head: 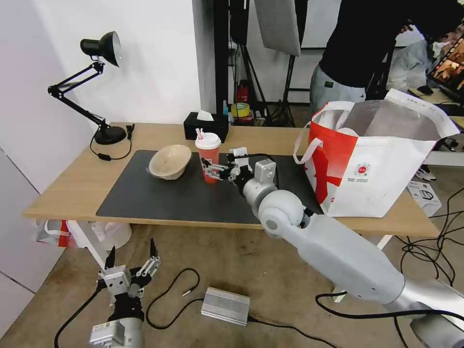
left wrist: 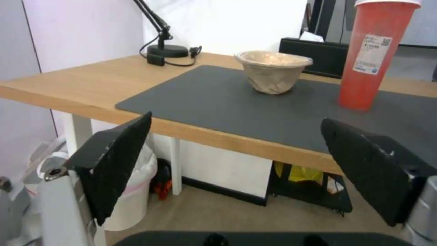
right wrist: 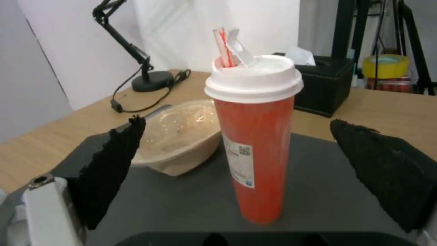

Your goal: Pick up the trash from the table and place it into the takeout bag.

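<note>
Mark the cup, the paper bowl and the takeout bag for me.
cup (right wrist: 255,150): right wrist view, red side wall.
paper bowl (head: 169,162): head view, inner wall.
takeout bag (head: 386,179): head view, white front panel.

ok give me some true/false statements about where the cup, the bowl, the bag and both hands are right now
1. The red drink cup stands upright on the dark grey mat. True.
2. The right hand is shut on the cup. False: its fingers are open on either side of the cup, not touching it.
3. The beige paper bowl is inside the takeout bag. False: it rests on the mat beside the cup.
4. The left hand hangs open below the table edge. True.
5. The takeout bag lies flat and closed. False: it stands open on the table.
</note>
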